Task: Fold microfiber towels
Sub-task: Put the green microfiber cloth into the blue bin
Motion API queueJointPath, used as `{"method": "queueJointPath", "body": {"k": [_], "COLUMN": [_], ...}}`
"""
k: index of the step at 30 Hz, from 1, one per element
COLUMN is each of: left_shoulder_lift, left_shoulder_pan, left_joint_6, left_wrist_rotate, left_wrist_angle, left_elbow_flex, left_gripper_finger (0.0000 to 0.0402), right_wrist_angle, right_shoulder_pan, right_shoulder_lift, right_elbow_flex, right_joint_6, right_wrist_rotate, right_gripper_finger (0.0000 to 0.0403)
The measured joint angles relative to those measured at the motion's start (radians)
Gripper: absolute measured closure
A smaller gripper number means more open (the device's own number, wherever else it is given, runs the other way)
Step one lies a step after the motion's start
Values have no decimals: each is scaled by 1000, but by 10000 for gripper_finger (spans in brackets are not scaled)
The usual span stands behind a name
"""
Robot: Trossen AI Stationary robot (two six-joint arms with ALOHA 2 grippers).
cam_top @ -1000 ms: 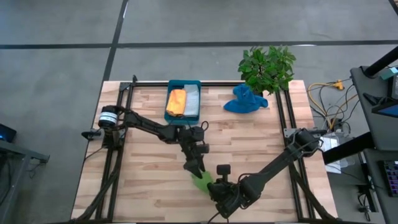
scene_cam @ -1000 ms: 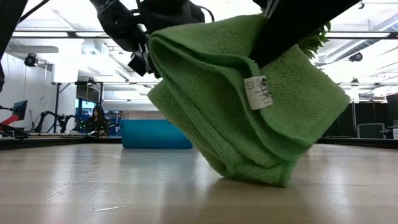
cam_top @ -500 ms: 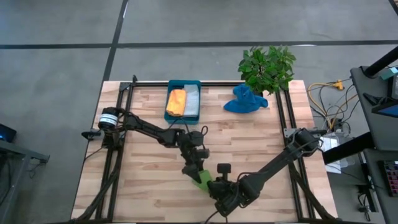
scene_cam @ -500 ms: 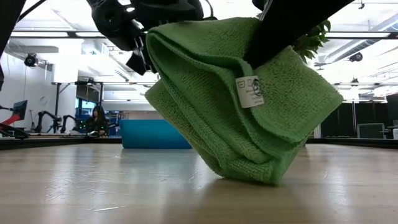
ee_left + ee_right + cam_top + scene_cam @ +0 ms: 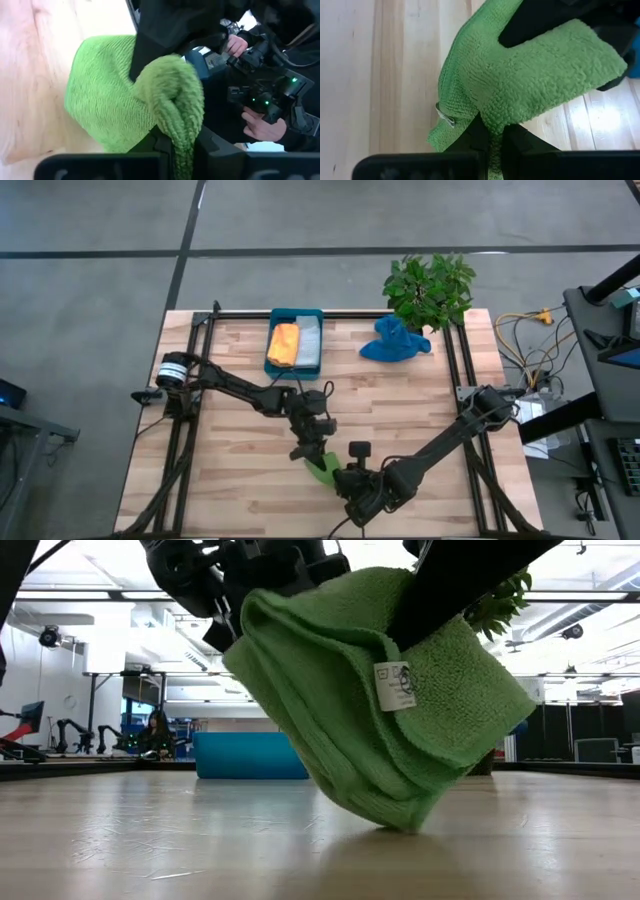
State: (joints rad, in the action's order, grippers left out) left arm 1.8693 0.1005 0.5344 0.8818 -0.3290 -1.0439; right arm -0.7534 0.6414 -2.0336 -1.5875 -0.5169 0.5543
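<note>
The lime green towel [image 5: 322, 467] hangs folded and bunched between the two arms, well in front of the teal tray [image 5: 295, 342] on the wooden bench [image 5: 240, 450], near the bench's front edge. In the low view its bottom fold [image 5: 395, 815] touches or nearly touches the bench top, and a small white label [image 5: 394, 686] shows on its side. The left tool [image 5: 310, 448] is clamped on one edge of the green towel; the left wrist view shows a thick roll of green cloth [image 5: 175, 107] pinched between its closed fingers [image 5: 155, 145]. The right tool [image 5: 345, 478] grips another edge just beside it, its fingers [image 5: 480, 132] closed on the cloth [image 5: 530, 75]. In the tray lie the orange towel [image 5: 284, 343] and the grey towel [image 5: 308, 343], side by side. The blue towel [image 5: 393, 342] sits in a loose heap to the right of the tray, just in front of a potted plant [image 5: 430, 288].
</note>
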Motion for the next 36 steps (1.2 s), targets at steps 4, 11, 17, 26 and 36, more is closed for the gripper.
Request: {"method": "queueJointPath", "body": {"k": [4,11,17,26,36], "left_shoulder_lift": [-43,-212,-381,-553,-443], "left_shoulder_pan": [0,1,10,97,207], "left_joint_6": [-31,-283,-317,-315,-253], "left_wrist_rotate": [-22,-234,-414,-793,-1077], "left_wrist_angle": [48,456,680,1040,1564], "left_elbow_flex": [2,-20,-27,-167,-519], "left_gripper_finger": [398,400,400,401,401], "right_wrist_angle": [3,13,-7,0,-1], "right_shoulder_pan": [-1,-10,-16,2,88], "right_shoulder_lift": [1,20,84,209,226], "right_elbow_flex": [0,-2,1,5,26], "right_joint_6": [0,-90,-189,-290,-514], "right_wrist_rotate": [6,19,-22,-22,74], "right_gripper_finger": [390,381,310,231,237]}}
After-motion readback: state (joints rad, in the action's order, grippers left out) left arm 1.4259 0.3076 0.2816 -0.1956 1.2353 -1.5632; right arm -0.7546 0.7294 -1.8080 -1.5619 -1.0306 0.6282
